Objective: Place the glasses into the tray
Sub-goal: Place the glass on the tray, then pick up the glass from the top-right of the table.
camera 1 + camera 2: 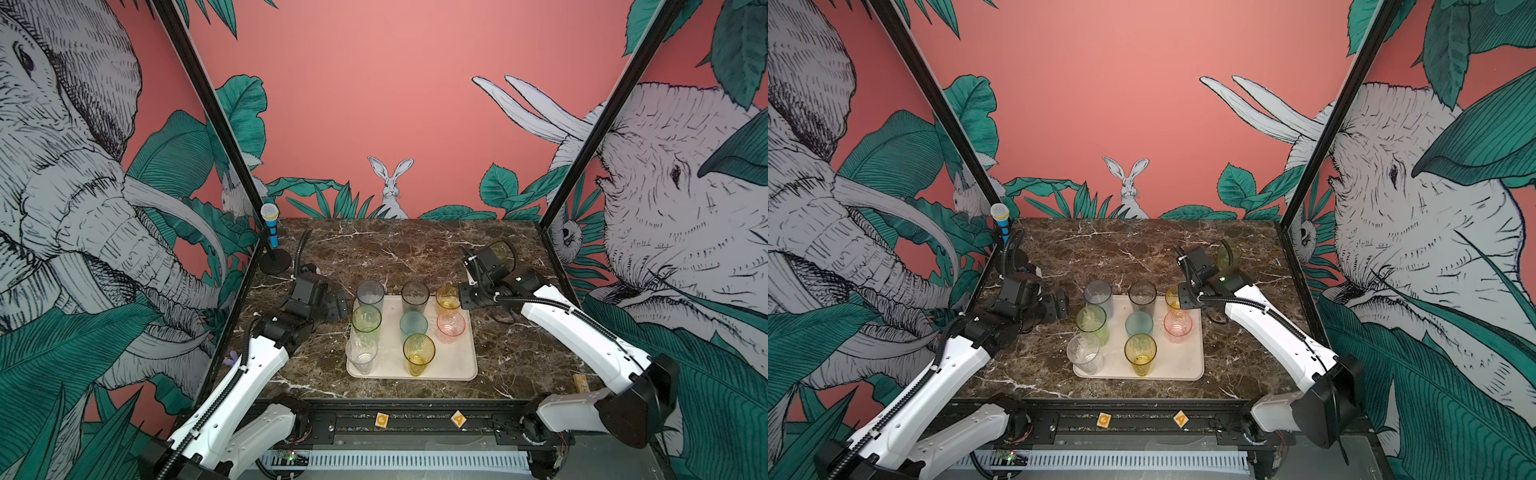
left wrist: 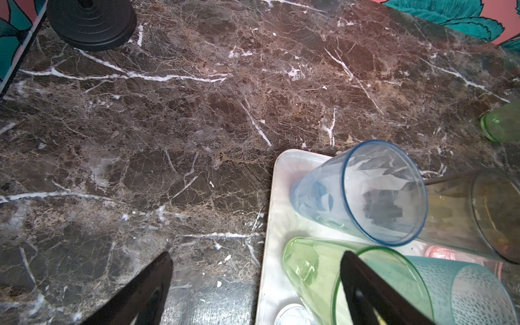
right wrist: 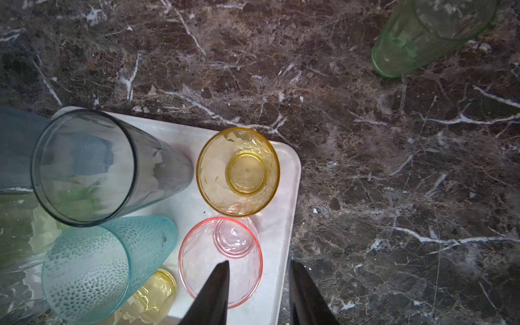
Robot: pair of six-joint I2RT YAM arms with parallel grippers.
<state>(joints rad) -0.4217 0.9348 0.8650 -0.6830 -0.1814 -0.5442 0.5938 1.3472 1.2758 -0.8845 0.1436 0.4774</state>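
**Green glass [image 1: 1228, 254] stands outside the tray [image 1: 1183, 361]**

The right gripper [image 1: 1187, 300] hangs over the amber glass [image 1: 1171, 297] at the tray's corner. The green glass is just beyond it, on the marble table [image 1: 1100, 249]. Seven more glasses fill the tray between this gripper and the left gripper [image 1: 1058, 305].

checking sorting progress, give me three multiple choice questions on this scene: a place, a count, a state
1. Where is the lone tumbler off the tray? A) inside another tumbler B) on the marble table, far right, past the right arm C) at its near edge
2. How many tumblers stand on the tray? A) six B) nine C) eight
3. How is the left gripper? A) jaws open, empty B) shut on a green tumbler C) shut on the tray rim
Key: 1 B, it stands on bare marble there; 2 C, both top views show eight; 3 A, its jaws gape with nothing between.
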